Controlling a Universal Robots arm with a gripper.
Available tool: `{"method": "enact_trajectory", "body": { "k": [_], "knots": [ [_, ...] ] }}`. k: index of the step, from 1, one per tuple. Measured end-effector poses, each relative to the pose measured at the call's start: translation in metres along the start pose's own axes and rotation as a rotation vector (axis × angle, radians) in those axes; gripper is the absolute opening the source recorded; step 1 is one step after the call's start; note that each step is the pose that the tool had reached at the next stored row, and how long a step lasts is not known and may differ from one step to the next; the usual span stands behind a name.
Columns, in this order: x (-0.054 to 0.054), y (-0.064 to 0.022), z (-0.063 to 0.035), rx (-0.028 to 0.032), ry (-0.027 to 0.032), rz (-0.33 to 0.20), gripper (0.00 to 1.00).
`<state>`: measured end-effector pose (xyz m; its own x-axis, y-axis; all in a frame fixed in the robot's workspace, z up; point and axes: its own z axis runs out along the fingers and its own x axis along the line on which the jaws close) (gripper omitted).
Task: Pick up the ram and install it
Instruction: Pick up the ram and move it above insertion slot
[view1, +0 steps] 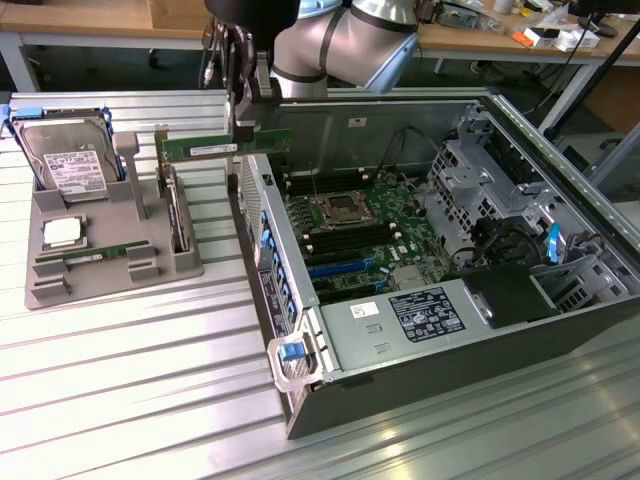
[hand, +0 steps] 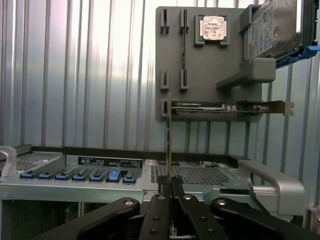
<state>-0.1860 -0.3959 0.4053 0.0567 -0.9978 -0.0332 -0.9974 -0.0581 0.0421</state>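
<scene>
Gripper (view1: 245, 130) pinched shut on the ram (view1: 200, 148), hovering over the case wall (view1: 268, 250). With such a thin grip, any tilt could clip that wall or misalign the stick.

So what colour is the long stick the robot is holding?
The ram is green, and the exterior view shows it best.

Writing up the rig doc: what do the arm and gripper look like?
Arm: silver-grey round tube segments with a light blue joint cap. Gripper: black linkage bars joined by silver pivot pins, ending in slim dark fingers.
</scene>
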Motion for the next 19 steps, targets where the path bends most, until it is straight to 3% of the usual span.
{"method": "enact_trajectory", "body": {
  "k": [9, 19],
  "knots": [
    [0.001, -0.0200, -0.0009, -0.0001, 0.0007, 0.000, 0.12],
    [0.003, -0.0503, -0.0022, 0.0000, 0.0008, 0.000, 0.12]
  ]
}}
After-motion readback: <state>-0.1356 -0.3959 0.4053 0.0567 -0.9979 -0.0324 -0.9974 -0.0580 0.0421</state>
